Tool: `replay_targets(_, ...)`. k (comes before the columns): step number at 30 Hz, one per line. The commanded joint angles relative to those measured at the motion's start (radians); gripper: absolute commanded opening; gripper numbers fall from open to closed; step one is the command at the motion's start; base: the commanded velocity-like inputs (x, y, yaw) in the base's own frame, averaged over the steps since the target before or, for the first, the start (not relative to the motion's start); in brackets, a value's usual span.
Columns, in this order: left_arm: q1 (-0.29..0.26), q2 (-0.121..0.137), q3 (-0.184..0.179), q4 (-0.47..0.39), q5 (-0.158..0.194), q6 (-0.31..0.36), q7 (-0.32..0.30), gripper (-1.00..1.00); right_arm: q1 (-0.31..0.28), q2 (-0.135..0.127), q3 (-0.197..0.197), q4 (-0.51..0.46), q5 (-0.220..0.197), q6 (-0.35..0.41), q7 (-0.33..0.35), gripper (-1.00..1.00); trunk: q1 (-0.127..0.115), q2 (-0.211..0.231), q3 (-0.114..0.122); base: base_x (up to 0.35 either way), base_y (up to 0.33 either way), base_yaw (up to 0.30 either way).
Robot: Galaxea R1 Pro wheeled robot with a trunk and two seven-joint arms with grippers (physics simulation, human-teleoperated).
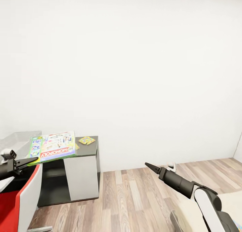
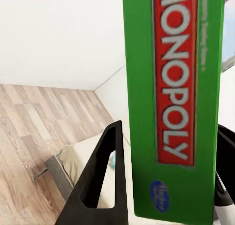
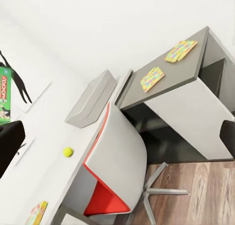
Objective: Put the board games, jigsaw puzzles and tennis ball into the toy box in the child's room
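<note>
Green cardboard sat clamped between the fingers of the left gripper [image 2: 166, 195]: the green-edged Monopoly board game [image 1: 53, 146], gripped by 1 edge and held out flat above the near end of the table [image 1: 88, 148], its printed lid facing up in the head view. In the left wrist view the same box stood close to the lens with its red title strip running along the green side, 1 black finger [image 2: 100, 186] beside it. Just behind the held box lay the pale grey toy box [image 1: 16, 140], and below the arm stood the red-and-white chair [image 1: 20, 198]. On the lower dark grey top, 2 jigsaw puzzles [image 1: 87, 140] lay flat; the right wrist view showed 2 such sheets there, 1 [image 3: 152, 79] near the toy box end and the other [image 3: 180, 50] near the far corner, slightly apart. That view also showed the tennis ball [image 3: 67, 151] on the pale desk top, apart from the toy box. The right gripper [image 1: 151, 168] hung over the wood-plank floor [image 1: 134, 195], well away from the table, holding nothing, its fingers wide open.
</note>
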Motion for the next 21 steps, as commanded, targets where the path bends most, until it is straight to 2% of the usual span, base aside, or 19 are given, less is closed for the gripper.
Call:
replay_targets(1, -0.001, 0.000, 0.011, 0.000, 0.000, 0.009, -0.005, -1.00, 0.000, 0.000, -0.002, 0.000, -0.001, 0.006, 0.002, 1.00, 0.001, -0.001, -0.001, 0.288, 0.000, 0.284)
replay_targets(4, 0.001, -0.001, 0.043, -0.002, 0.000, 0.007, -0.005, -1.00, 0.000, 0.001, -0.002, 0.000, -0.001, 0.006, 0.001, 1.00, 0.001, -0.001, -0.001, 0.308, 0.000, 0.284)
replay_targets(6, 0.001, 0.000, 0.051, -0.003, 0.001, 0.006, -0.005, -1.00, 0.000, 0.001, -0.002, 0.000, -0.001, 0.006, 0.001, 1.00, 0.001, -0.001, -0.001, 0.319, 0.000, 0.284)
replay_targets(21, 0.002, -0.002, 0.057, -0.008, 0.001, 0.003, -0.005, -1.00, 0.000, 0.001, 0.000, 0.000, 0.000, 0.006, 0.001, 1.00, 0.001, -0.001, -0.001, 0.323, 0.000, 0.284)
